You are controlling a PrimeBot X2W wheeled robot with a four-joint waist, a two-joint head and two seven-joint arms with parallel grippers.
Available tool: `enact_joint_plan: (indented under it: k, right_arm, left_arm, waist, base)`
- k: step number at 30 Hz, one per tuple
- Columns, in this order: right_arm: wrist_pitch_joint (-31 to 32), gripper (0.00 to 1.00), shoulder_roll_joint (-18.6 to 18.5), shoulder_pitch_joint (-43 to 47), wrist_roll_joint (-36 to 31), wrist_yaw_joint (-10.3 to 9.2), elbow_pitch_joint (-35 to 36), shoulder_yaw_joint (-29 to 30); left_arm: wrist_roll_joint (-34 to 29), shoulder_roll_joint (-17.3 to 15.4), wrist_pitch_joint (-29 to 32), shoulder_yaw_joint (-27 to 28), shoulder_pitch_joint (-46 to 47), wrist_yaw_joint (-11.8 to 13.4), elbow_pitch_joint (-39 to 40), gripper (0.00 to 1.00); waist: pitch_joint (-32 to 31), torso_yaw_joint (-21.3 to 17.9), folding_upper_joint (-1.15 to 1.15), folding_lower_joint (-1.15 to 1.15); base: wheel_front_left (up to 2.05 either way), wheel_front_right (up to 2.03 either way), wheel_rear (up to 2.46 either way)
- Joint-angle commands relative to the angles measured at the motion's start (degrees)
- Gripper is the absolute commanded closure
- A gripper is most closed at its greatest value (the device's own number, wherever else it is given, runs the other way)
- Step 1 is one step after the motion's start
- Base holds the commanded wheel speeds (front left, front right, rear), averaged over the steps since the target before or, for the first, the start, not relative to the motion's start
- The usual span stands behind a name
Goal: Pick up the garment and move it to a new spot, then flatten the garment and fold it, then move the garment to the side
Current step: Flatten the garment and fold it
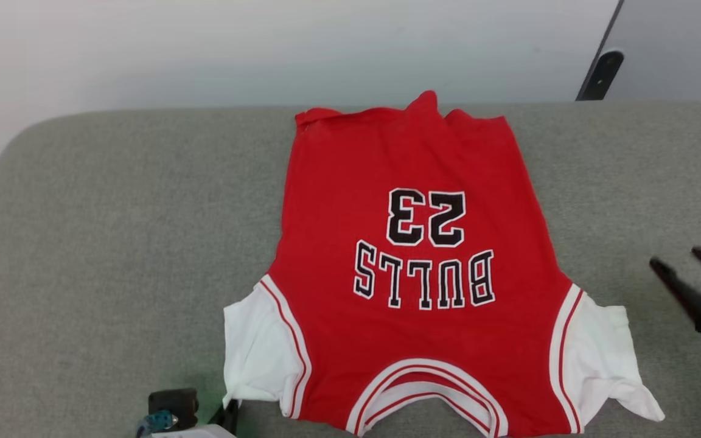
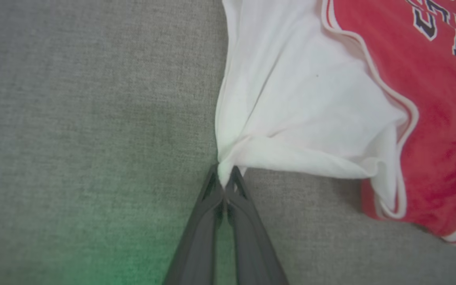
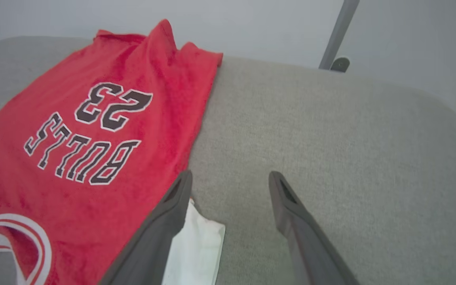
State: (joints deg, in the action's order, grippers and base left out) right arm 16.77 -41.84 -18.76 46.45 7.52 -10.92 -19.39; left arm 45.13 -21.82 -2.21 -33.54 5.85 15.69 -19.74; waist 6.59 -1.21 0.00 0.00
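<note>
The garment point(image 1: 338, 201) is laid flat, print up, on the grey cushion point(image 1: 113, 243), prob. for smoothing before folding. One white sleeve point(image 2: 299, 99) corner is pinched in the closed L gripper point(image 2: 224, 180), likely for tension. The R gripper point(image 3: 231, 186) is spread wide, empty, by the other sleeve.

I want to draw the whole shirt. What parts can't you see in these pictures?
- Head view: the collar of the garment runs off the bottom edge, as do most of the left jaws.
- Left wrist view: the lettering is cut by the top edge.
- Right wrist view: a dark finger covers part of the white sleeve.
</note>
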Motion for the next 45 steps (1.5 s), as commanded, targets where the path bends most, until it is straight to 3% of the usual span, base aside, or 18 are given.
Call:
enact_joint_plan:
  k: [1,7,12,16,26,33,42,43,44,45]
  right_arm:
    - [-1.1,0.00,-0.1,1.2,-1.0,-0.06,0.6,0.4]
    - [-13.7,0.00,2.3,-0.1,-9.4,-0.05,5.4,4.3]
    - [-14.7,0.00,4.6,-8.6,-12.8,-0.06,2.7,4.5]
    - [-11.2,0.00,4.4,-18.6,-13.8,-0.05,-2.4,2.8]
    - [5.3,0.00,2.5,-39.3,-9.9,-0.06,-21.3,-5.1]
    - [18.1,0.00,3.3,-46.1,-7.1,-0.06,-34.7,-6.8]
    - [23.7,0.00,8.0,-49.3,-9.5,0.09,-48.7,-5.3]
    - [23.4,0.73,8.5,-49.3,-9.9,0.14,-48.8,-5.7]
    - [22.9,1.00,8.5,-49.7,-10.2,0.14,-49.1,-5.7]
    - [22.6,1.00,8.5,-49.8,-10.5,0.14,-49.3,-6.0]
  left_arm:
    - [-0.2,0.9,0.3,-0.7,0.1,-0.3,-0.6,1.00]
    - [-2.3,1.8,-2.9,-1.0,3.6,-0.6,0.5,1.00]
    - [-4.8,3.3,-4.9,-2.4,7.9,-1.3,0.7,1.00]
    - [-6.2,5.4,-6.0,-3.8,11.7,-2.5,0.2,1.00]
    - [-8.0,10.8,-8.3,-6.5,17.9,-4.6,-4.5,1.00]
    - [-8.4,12.9,-9.1,-8.1,19.4,-6.2,-9.1,1.00]
    - [-8.0,14.8,-9.7,-9.3,21.0,-7.4,-13.0,1.00]
    - [-7.9,15.0,-9.7,-9.2,21.1,-7.6,-13.3,1.00]
    - [-7.8,15.1,-9.8,-9.2,21.4,-7.7,-13.6,1.00]
    - [-7.7,15.2,-10.0,-9.1,21.7,-7.7,-14.0,1.00]
  waist:
    - [0.9,0.6,0.00,0.00]
    - [4.5,2.7,0.00,0.00]
    - [8.6,6.6,0.00,0.00]
    - [12.4,10.5,0.00,0.00]
    - [19.5,18.7,0.00,0.00]
    - [21.1,22.9,0.00,0.00]
    - [22.9,25.2,0.00,0.00]
    - [23.1,25.3,0.00,0.00]
    - [23.3,25.3,0.00,0.00]
    - [23.4,25.3,0.00,0.00]
  base:
    - [0.00,0.00,0.00]
    - [0.00,0.00,0.00]
    - [0.00,0.00,0.00]
    - [0.00,0.00,0.00]
    - [0.00,0.00,0.00]
    - [0.00,0.00,0.00]
    - [0.00,0.00,0.00]
    - [0.00,0.00,0.00]
    - [0.00,0.00,0.00]
    - [0.00,0.00,0.00]
